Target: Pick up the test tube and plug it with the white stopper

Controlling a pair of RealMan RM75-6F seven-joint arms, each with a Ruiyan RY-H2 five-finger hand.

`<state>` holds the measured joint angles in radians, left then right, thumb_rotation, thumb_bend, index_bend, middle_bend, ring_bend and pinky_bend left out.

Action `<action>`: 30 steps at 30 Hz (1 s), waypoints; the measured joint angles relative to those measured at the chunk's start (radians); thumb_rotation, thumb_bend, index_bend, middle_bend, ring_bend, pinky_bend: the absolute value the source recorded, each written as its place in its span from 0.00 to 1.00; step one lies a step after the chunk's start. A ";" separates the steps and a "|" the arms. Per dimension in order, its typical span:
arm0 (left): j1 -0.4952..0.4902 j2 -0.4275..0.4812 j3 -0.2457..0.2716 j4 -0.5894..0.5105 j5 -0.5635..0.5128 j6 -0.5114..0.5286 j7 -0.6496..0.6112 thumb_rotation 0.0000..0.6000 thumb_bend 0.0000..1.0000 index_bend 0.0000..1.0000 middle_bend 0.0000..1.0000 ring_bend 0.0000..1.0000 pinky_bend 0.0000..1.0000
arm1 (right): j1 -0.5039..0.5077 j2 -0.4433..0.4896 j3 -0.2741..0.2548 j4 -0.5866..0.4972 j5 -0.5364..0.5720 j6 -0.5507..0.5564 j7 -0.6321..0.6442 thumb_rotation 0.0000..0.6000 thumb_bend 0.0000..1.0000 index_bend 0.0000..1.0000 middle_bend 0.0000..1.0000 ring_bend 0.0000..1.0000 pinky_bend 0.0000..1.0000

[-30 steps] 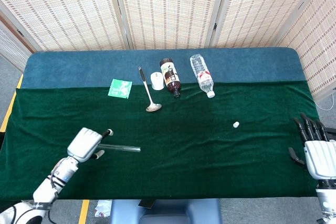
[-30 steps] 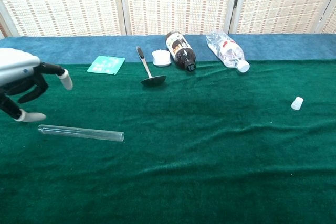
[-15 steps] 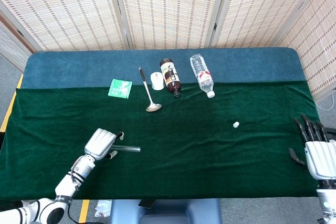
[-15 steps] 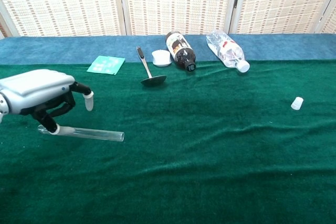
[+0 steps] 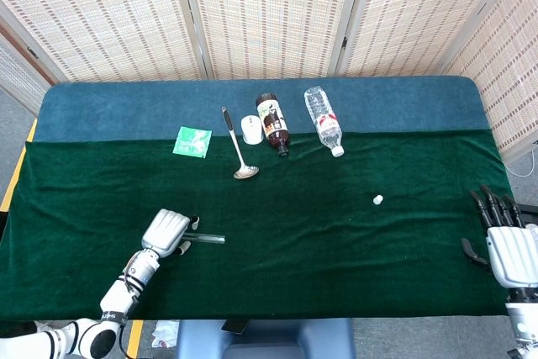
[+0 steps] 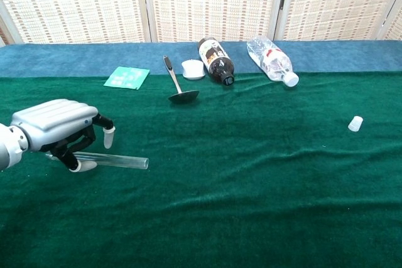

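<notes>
While the left hand (image 6: 59,131) hovers at the lower left of the frame, fingers curled around the near end of the test tube (image 6: 116,160) but not visibly clamped, the tube lies flat on the green cloth (image 6: 239,180), long axis left-right. Well apart at mid right sits the white stopper (image 6: 356,123), nearer the right hand (image 5: 504,241), which is spread and empty.

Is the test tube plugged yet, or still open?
Still open. The test tube lies flat on the green cloth under the left hand, and the white stopper sits by itself far to the right.
</notes>
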<state>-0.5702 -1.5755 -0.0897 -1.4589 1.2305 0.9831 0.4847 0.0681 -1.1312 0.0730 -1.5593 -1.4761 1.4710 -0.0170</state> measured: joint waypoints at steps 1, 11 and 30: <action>0.000 0.000 0.000 0.002 -0.004 0.000 -0.003 1.00 0.34 0.48 0.90 0.89 0.80 | 0.001 0.000 0.000 0.000 0.000 -0.001 0.000 1.00 0.41 0.00 0.01 0.09 0.00; -0.007 -0.003 0.010 0.018 -0.026 -0.005 -0.011 1.00 0.35 0.49 0.90 0.89 0.80 | 0.004 0.000 0.000 0.000 0.002 -0.006 -0.001 1.00 0.41 0.00 0.01 0.09 0.00; -0.003 -0.005 0.022 0.043 -0.053 0.001 -0.032 1.00 0.39 0.53 0.91 0.89 0.81 | 0.005 -0.001 0.000 -0.006 0.005 -0.007 -0.012 1.00 0.41 0.00 0.02 0.10 0.00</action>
<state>-0.5736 -1.5804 -0.0680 -1.4162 1.1780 0.9840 0.4526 0.0733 -1.1324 0.0734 -1.5650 -1.4707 1.4638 -0.0289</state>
